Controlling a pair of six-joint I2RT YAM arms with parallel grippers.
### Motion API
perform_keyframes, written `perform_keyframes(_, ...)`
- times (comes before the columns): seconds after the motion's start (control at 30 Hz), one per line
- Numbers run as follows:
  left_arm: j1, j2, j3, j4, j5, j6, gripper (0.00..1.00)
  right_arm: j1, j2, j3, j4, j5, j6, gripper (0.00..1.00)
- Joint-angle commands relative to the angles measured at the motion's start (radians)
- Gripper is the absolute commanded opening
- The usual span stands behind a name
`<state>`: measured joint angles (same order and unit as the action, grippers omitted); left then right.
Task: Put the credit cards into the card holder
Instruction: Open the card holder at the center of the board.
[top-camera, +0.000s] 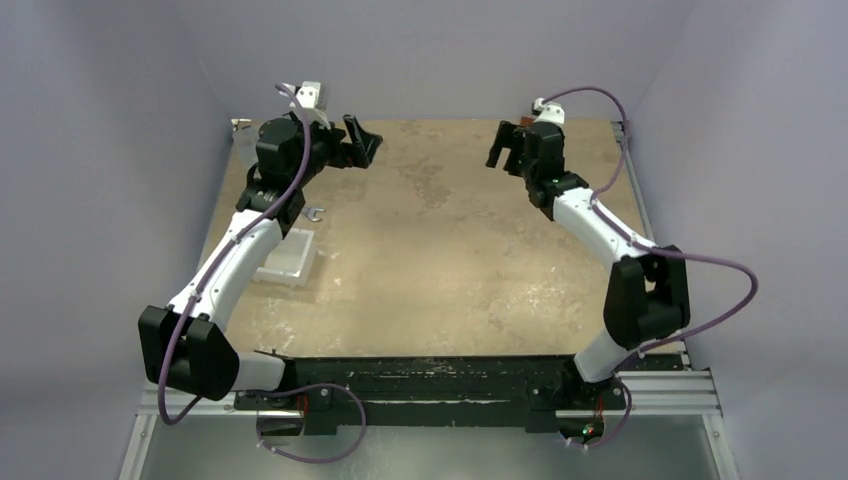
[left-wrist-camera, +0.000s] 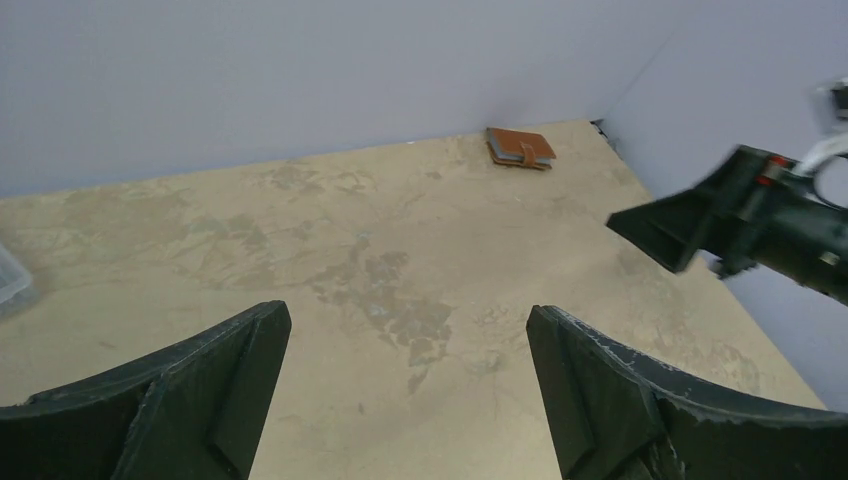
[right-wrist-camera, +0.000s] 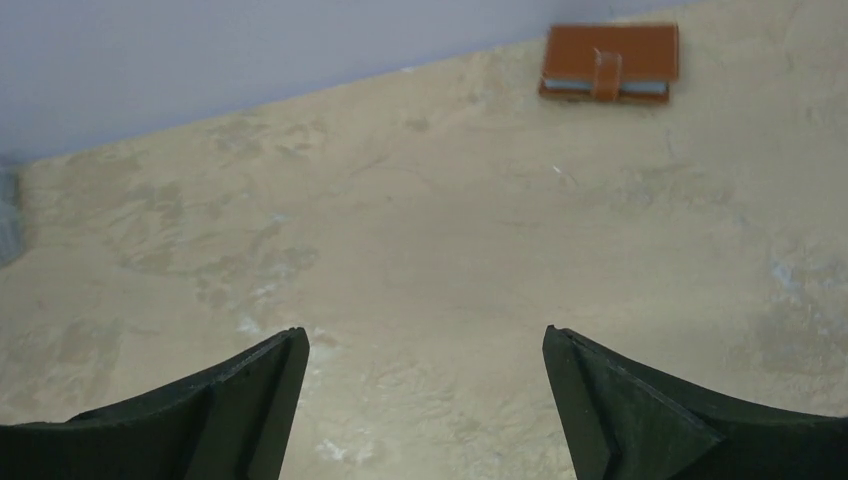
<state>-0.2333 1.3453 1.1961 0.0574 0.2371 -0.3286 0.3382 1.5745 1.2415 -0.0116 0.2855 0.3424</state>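
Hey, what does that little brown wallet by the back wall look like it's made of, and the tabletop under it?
The card holder looks like tan leather or an imitation: smooth, matte, soft rounded edges, with a matching strap folded over its edge. The table looks like a hard board with a worn matte beige coating, blotchy and scuffed; its core material cannot be told.

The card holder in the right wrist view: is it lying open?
No, the card holder lies closed, its strap across the front.
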Motion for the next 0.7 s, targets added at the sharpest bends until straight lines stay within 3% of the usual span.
perform_keyframes(0.0, -0.039, -0.02, -0.01, 0.06, 0.018, 0.03, 0.98, -0.124, 0.115, 0.072, 0.022, -0.191, 0.154, 0.99)
perform_keyframes(0.23, -0.074, -0.011, -0.018, 0.065, 0.025, 0.039, 0.98, -0.267, 0.243, 0.049, 0.291, -0.37, 0.415, 0.99)
perform_keyframes(0.5, -0.098, -0.004, -0.032, 0.078, 0.029, 0.039, 0.98, -0.367, 0.464, -0.032, 0.825, -0.436, 0.912, 0.99)
perform_keyframes(0.67, -0.111, 0.009, -0.036, 0.084, 0.034, 0.038, 0.98, -0.373, 0.629, 0.077, 0.856, -0.379, 1.084, 0.99)
